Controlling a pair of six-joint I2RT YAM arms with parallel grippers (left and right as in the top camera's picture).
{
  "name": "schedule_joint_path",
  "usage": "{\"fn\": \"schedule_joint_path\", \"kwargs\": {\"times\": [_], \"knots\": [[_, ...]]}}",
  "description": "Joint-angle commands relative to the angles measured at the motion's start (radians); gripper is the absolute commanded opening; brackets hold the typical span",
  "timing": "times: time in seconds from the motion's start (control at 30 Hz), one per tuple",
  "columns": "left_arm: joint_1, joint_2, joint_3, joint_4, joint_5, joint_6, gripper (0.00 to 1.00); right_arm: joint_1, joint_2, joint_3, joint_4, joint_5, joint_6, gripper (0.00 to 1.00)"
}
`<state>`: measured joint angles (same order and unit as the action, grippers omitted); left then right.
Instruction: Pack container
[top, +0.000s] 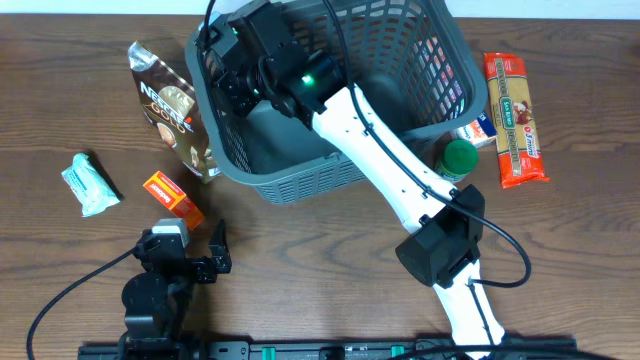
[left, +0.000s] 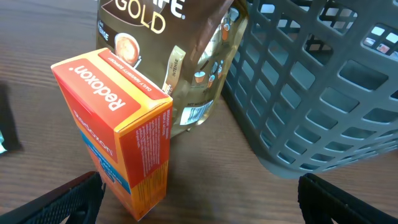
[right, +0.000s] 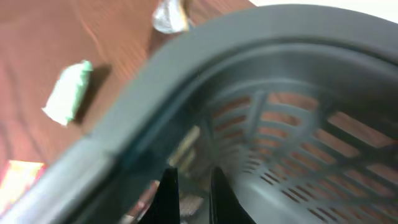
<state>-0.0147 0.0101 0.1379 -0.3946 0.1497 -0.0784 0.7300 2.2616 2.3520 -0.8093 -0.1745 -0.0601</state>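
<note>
Packing looked barely started: the container (top: 400, 40) sat top-centre, apparently empty. Your right gripper (right: 193, 199) was inside it, jaws nearly closed, nothing seen between; your left gripper (left: 199, 199) gaped beside the orange box (left: 118, 130).

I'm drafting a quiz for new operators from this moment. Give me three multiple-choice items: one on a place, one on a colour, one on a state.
1. Where is the coffee bag? A. Inside the container B. On the table beside the container's outer wall C. On the container's rim
2. What colour is the jar's lid? A. Red B. Green C. White
3. The left hand is: A. Open, holding nothing B. Shut on the coffee bag C. Shut on the jar
Answers: 1 B, the bag stands outside the lattice wall; 2 B, the overhead view shows a green lid; 3 A, its fingers are spread wide with nothing gripped.
</note>
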Motion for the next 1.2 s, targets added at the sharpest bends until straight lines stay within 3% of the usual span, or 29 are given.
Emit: {"fn": "schedule_joint_path", "kwargs": {"times": [0.0, 0.13, 0.47, 0.87, 1.17], "knots": [[0.005, -0.005, -0.020, -0.003, -0.005, -0.002, 0.98, -0.013, -0.058, 0.051, -0.075, 0.187, 0.014, 0.01], [0.005, -0.005, -0.020, -0.003, -0.005, -0.002, 0.99, -0.071, -0.163, 0.142, -0.326, 0.342, 0.015, 0.01], [0.005, -0.005, -0.020, -0.003, -0.005, -0.002, 0.99, -0.309, -0.259, 0.182, -0.786, 0.343, 0.101, 0.01], [0.005, -0.005, -0.020, -0.003, -0.005, -0.002, 0.99, -0.444, -0.251, 0.153, -0.869, 0.339, 0.089, 0.01], [0.005, -0.005, -0.020, -0.003, -0.005, -0.002, 0.98, -0.459, -0.245, -0.024, -0.885, 0.340, 0.093, 0.01]]}}
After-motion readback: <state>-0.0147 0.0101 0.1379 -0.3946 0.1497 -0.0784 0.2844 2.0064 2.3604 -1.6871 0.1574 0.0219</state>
